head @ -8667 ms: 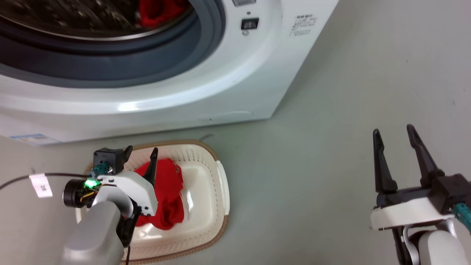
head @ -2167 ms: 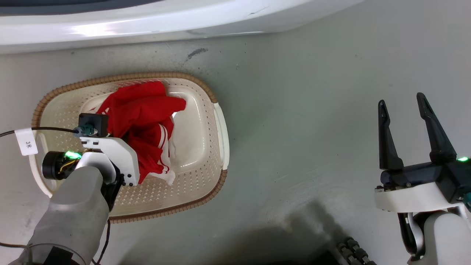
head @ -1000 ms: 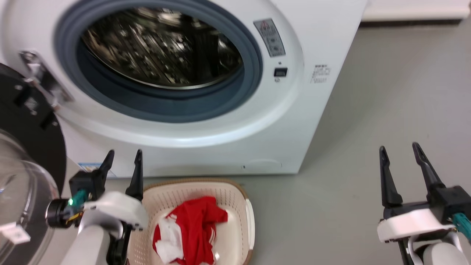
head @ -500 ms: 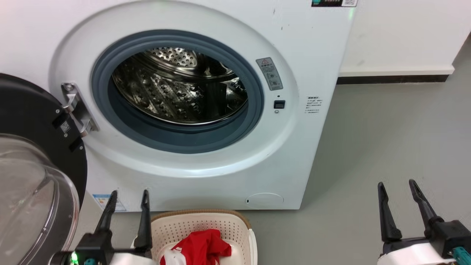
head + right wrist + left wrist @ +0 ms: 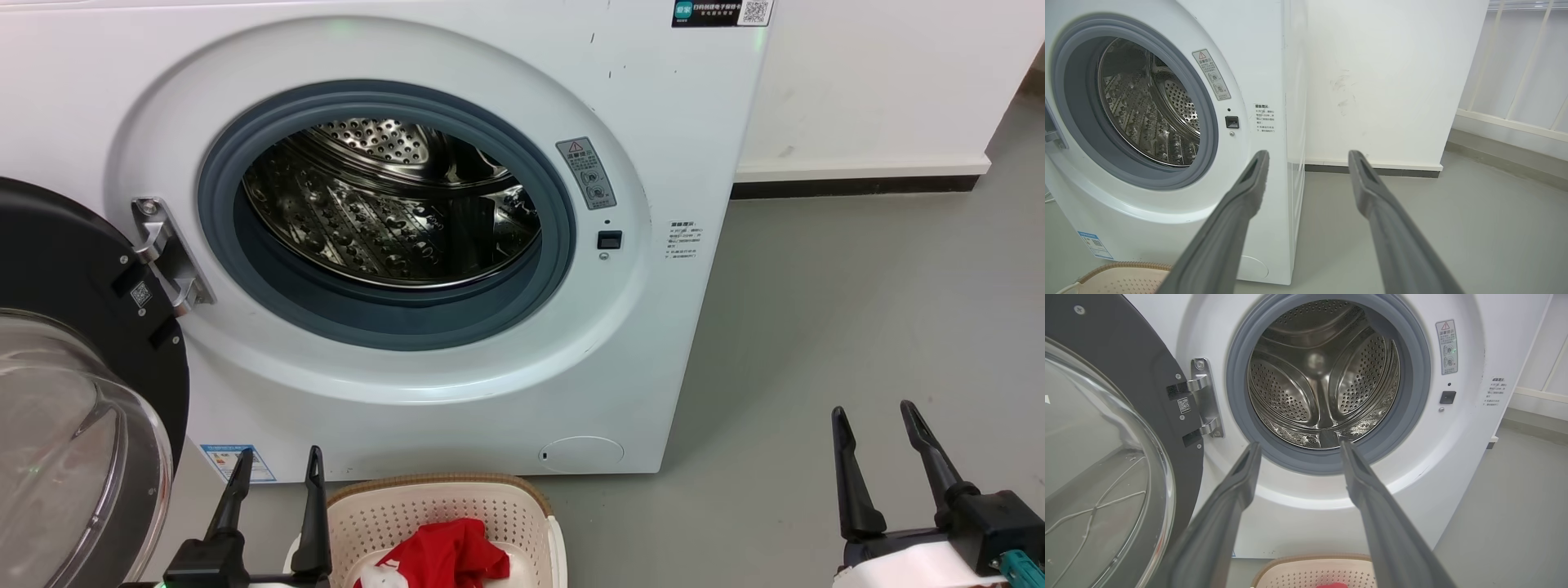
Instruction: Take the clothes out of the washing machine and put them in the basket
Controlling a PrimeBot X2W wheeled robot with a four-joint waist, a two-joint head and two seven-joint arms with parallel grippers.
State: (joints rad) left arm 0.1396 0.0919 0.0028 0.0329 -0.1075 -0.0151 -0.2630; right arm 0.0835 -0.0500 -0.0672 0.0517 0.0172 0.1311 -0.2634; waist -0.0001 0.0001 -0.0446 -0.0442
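Drum [image 5: 1323, 375] showing bare steel; clothes [image 5: 445, 559] lying in basket [image 5: 433, 498] below washer [image 5: 653, 367]. I am holding left gripper [image 5: 279, 452] and right gripper [image 5: 872, 408] wide apart, both empty. I am judging unloading done and am scanning the hidden near lip through the left wrist view to confirm.

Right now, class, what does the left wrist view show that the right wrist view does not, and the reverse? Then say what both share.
Left wrist view, not right: the open door, a scrap of red clothes in the basket, and the open left gripper. Right wrist view, not left: the side panel of the washer, scuff marks on the wall, and the open right gripper. Both: the washer's front, its drum, the basket rim and the floor.
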